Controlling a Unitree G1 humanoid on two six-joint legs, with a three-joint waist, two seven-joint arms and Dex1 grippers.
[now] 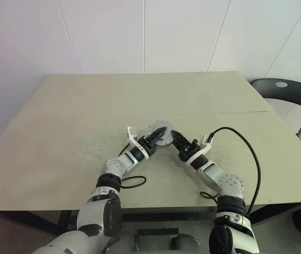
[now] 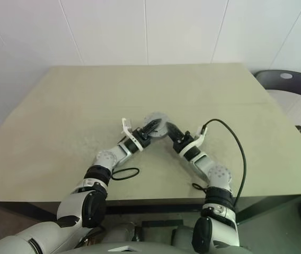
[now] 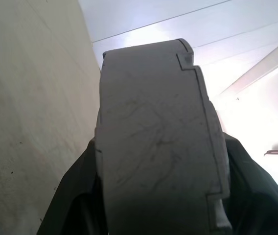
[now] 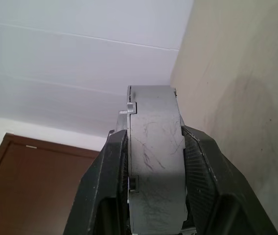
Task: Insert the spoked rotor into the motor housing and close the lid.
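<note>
Hiding the motor housing's windings: both tools.

Silver-white arms, black fingers, black cables

Round silver-grey metal motor housing, rim scratched, face dotted with dark holes. Pale beige tabletop, faintly speckled. Black-fingered grippers. White panelled wall. Black cable.

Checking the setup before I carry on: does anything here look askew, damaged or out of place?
Nothing looks damaged or spilled. The motor housing is held up between the left gripper and the right gripper, roughly flat rather than standing on edge. Its grey rim shows only light scuff marks. A black cable loops loosely on the table.
</note>
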